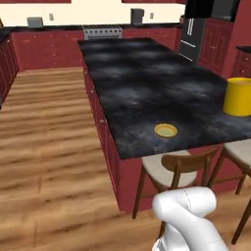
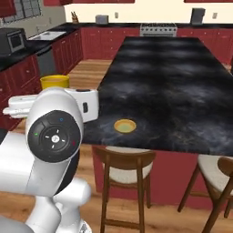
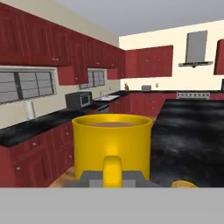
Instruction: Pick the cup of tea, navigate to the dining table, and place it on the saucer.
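Two of three stages judged complete: small yellow mug of brownish tea [image 3: 112, 146] clamped by its side handle between the dark tips of the two-finger gripper [image 3: 112, 178], carried upright with the liquid near the rim; base drawn up at the near end of the long island with glossy black marbled stone top [image 1: 147, 78]. Mug seen held off the island's left edge in the right base view, beside the white forearm [image 2: 68, 102], clear of the stone. Small flat round yellow saucer [image 1: 165, 130] lying bare near the island's near edge, above a wooden stool with pale cushion [image 1: 169, 169]. Same held mug seen toward the right in the left base view. Remaining, by judgement: reach across, set-down on the saucer, release.
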